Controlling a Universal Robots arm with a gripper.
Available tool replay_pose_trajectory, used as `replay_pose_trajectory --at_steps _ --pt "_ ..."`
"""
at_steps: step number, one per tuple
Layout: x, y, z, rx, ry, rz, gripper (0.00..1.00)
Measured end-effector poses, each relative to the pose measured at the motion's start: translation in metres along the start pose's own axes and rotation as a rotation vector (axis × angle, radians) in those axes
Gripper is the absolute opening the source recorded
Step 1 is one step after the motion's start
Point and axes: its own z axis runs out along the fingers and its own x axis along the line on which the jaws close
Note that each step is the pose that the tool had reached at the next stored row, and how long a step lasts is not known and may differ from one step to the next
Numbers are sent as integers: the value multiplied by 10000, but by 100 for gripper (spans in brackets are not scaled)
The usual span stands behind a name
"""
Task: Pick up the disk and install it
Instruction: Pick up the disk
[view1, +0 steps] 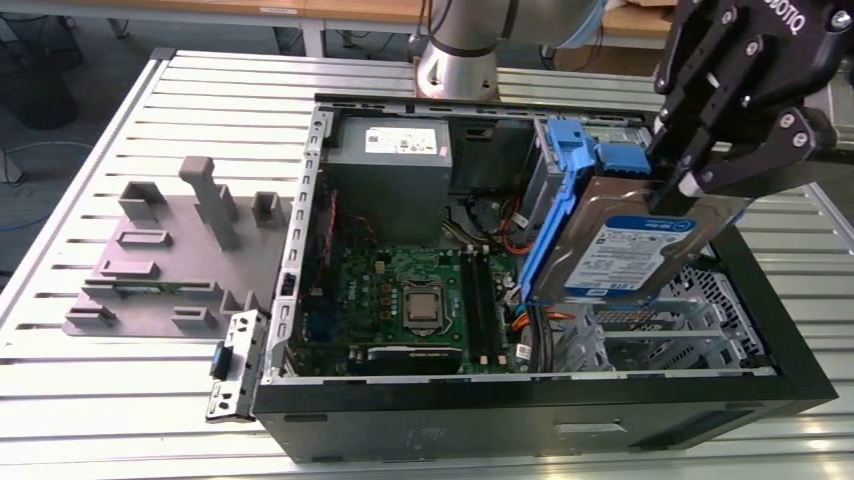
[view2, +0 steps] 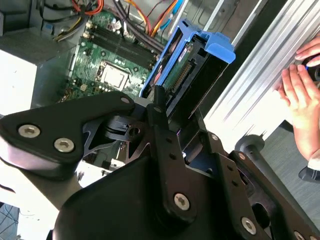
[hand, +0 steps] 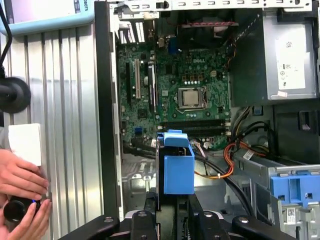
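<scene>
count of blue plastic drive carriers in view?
2. One blue plastic carrier is on the silver hard drive clamped in the gripper above the open black computer case; the other sits on the grey metal drive bay inside the case. Others may be hidden behind the gripper.

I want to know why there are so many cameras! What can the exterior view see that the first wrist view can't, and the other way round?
Exterior view's extras: the grey slotted tray on the table beside the computer case, and the blue-and-white label on the disk. First wrist view's extras: a person's hands beside the case, on a small black object. Shared: the green motherboard, the grey metal box, and the disk's blue plastic in the gripper.
</scene>
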Motion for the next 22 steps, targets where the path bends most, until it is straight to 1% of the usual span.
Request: replay_pose_trajectory --at_steps 4,9,13,14,15,20,22 --pt "-5 -149 0 -12 1 0 35" --pt "-9 -364 -1 -32 2 1 35" --pt "-16 -517 -1 -46 2 1 35" --pt "-18 -539 -1 -49 3 0 35" --pt "-19 -547 -2 -49 3 0 35" --pt "-19 -553 -2 -50 3 -1 35" --pt "-22 -598 -1 -53 3 -21 35"
